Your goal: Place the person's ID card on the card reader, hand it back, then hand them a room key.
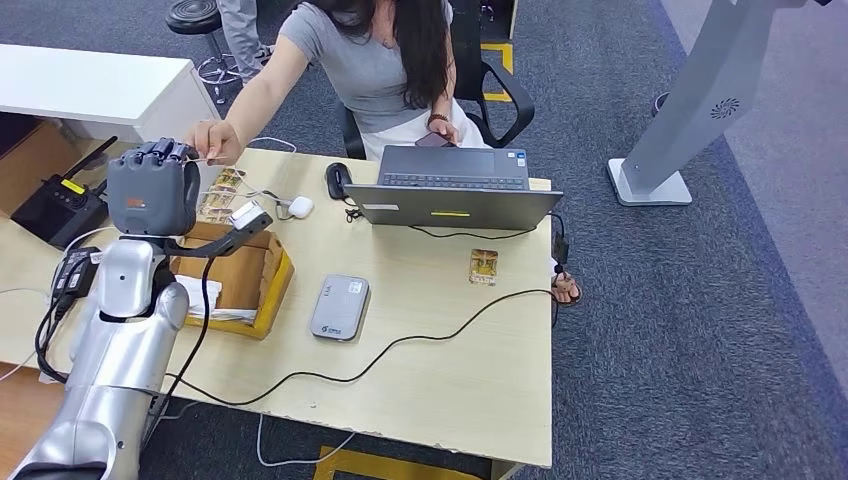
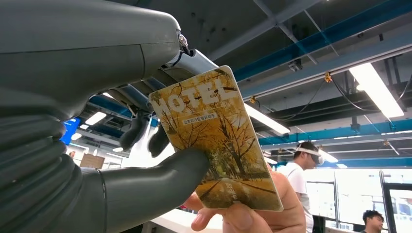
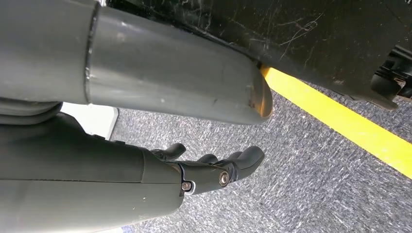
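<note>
We're in an open-plan office dressed up as a hotel front desk: a pale wooden desk (image 1: 440, 330) sits on grey-blue carpet (image 1: 700, 330), with an open laptop (image 1: 452, 186), a mouse (image 1: 338, 180) and trailing cables across the middle of the head view, and a person (image 1: 375, 60) in a black office chair (image 1: 500, 95) at upper centre. A white table (image 1: 90, 85) and a stool (image 1: 195, 15) fill the upper left, a grey kiosk stand (image 1: 700, 100) rises at upper right. The left wrist view adds an exposed dark ceiling with blue beams (image 2: 320, 39), strip lights (image 2: 374, 87) and people standing at lower right.
</note>
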